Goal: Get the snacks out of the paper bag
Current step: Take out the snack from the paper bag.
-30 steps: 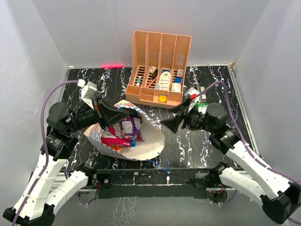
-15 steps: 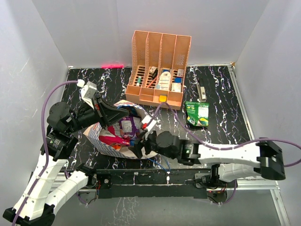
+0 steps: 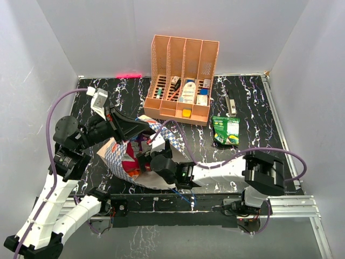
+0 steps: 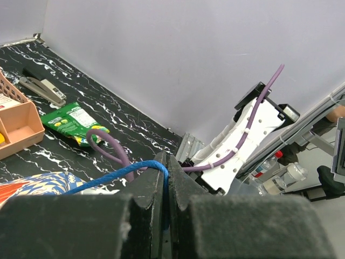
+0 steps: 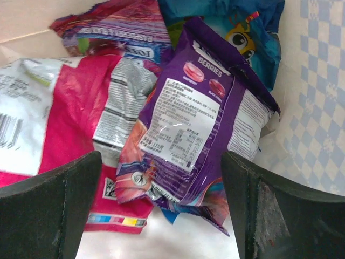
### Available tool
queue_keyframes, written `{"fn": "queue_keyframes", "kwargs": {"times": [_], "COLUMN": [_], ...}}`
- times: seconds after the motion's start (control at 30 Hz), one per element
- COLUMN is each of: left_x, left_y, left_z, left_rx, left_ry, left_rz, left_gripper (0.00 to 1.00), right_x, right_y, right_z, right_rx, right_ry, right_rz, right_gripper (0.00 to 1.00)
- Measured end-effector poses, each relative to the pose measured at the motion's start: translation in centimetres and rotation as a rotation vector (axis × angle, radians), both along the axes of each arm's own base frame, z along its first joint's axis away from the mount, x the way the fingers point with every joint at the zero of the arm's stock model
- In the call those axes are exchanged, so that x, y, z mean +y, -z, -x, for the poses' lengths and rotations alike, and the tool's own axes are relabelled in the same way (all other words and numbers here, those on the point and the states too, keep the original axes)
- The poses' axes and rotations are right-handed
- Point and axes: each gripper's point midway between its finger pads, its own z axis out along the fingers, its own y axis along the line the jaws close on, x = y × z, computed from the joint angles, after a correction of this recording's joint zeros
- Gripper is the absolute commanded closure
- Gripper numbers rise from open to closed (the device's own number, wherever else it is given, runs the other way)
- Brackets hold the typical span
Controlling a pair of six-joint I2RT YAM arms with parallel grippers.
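Plainly, the right gripper (image 5: 161,178) stood with its jaws spread wide inside the paper bag (image 5: 318,108), pinching nothing. A purple packet (image 5: 188,124) lay straight ahead of it, in the gap between its two fingers (image 5: 48,216), tilted, with its printed back upward. Whether either finger touched the packet could not be told. The purple packet rested partly on a pink packet (image 5: 59,118), which reached toward the left finger. Farther in, beyond both, sat a blue packet (image 5: 237,32) and a striped packet (image 5: 113,24), against the bag's white inner wall.

From above, the right arm reached across from the right, its gripper (image 3: 141,162) down in the bag's mouth among the packets. The bag (image 3: 116,156) lay on the near left part of the marbled table (image 3: 253,135).

The left gripper (image 4: 167,162) had its fingers pressed together on the bag's blue string handle (image 4: 108,181), at the bag's upper rim, above the packets.

A green packet (image 3: 226,129) lay on the table well to the right of the bag, just to the right of an orange organizer's front corner and near a stapler (image 3: 230,105).
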Motion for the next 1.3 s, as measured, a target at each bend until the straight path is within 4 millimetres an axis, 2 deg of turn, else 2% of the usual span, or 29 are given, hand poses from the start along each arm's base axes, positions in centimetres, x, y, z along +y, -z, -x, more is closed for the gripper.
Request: {"fn": "queue_keyframes", "kwargs": {"times": [0.07, 0.17, 0.3, 0.47, 0.67, 0.83, 1.1, 1.3], "left_x": [0.0, 0.0, -0.1, 0.0, 0.0, 0.1, 0.3, 1.0], "left_y": [0.0, 0.1, 0.3, 0.3, 0.4, 0.5, 0.8, 1.2], "left_z": [0.0, 0.1, 0.0, 0.1, 0.0, -0.1, -0.3, -1.1], "left_rx": [0.005, 0.013, 0.018, 0.008, 0.002, -0.003, -0.007, -0.006], "left_ry": [0.003, 0.004, 0.005, 0.002, -0.003, -0.007, -0.034, -0.109], "left_rz": [0.002, 0.002, 0.003, 0.003, -0.005, -0.011, -0.021, -0.038], "left_gripper": [1.0, 1.0, 1.0, 1.0, 1.0, 1.0, 1.0, 1.0], "right_x": [0.0, -0.3, -0.2, -0.3, -0.1, 0.5, 1.2, -0.6], "right_y": [0.5, 1.6, 2.6, 2.7, 2.2, 0.4, -3.4, -6.1], "right_z": [-0.7, -1.5, -2.0, -2.4, -2.2, -1.0, 1.6, 3.6], "right_rx": [0.004, 0.017, 0.036, 0.05, 0.074, 0.092, 0.105, 0.083], "right_ry": [0.039, 0.086, 0.121, 0.127, 0.077, -0.008, -0.175, -0.275], "right_rz": [-0.005, -0.004, -0.014, -0.025, -0.043, -0.082, -0.178, -0.226], "right_gripper": [0.03, 0.08, 0.4, 0.62, 0.77, 0.91, 0.93, 0.93]}}
